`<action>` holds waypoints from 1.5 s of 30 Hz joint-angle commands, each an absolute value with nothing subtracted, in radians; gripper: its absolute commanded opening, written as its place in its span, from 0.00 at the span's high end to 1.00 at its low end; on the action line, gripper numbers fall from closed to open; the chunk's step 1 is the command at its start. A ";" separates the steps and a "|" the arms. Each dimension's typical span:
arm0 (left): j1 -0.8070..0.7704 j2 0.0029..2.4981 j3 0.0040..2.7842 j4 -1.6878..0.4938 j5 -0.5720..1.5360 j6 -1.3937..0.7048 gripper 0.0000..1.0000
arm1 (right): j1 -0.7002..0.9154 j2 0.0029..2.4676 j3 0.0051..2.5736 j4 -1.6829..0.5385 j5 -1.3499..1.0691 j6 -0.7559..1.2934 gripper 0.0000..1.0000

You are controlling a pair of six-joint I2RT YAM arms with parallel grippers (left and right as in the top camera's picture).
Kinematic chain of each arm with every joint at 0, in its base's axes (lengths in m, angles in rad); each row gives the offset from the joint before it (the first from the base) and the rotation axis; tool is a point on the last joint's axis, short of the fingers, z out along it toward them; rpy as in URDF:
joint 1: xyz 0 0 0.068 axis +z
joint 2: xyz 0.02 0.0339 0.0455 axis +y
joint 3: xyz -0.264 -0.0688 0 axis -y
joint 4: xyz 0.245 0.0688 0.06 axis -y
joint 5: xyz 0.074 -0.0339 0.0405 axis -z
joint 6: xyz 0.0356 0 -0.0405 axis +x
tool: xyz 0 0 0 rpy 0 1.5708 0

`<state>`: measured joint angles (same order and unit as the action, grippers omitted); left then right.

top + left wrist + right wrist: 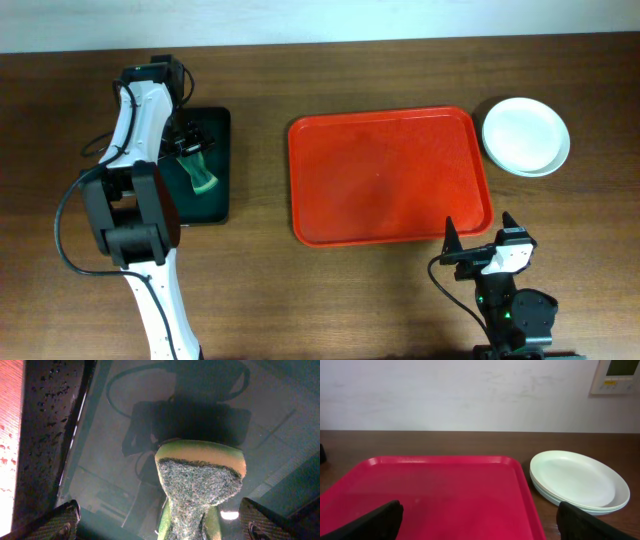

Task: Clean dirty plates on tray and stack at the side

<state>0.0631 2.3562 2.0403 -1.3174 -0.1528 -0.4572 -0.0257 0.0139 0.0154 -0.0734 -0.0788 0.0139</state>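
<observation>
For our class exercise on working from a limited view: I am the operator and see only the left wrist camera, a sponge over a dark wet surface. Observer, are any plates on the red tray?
Observer: No. The red tray holds no plates.
Operator: Where are they, then?
Observer: The plates sit stacked on the table, just right of the tray's far right corner, with a pale one on top.
Operator: And the other arm?
Observer: The right gripper is at the tray's near right corner. Its fingers are open and hold nothing.
</observation>
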 commanded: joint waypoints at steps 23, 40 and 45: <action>0.000 0.363 0.681 -0.770 -0.213 -0.175 0.01 | -0.035 0.004 0.006 -0.073 -0.067 0.007 0.02; 0.003 0.005 0.008 -0.071 -0.138 -0.132 0.01 | -0.035 0.004 0.006 -0.073 -0.067 0.007 0.02; 0.002 0.005 0.009 -0.078 -0.093 -0.030 0.01 | -0.035 0.004 0.006 -0.073 -0.067 0.007 0.02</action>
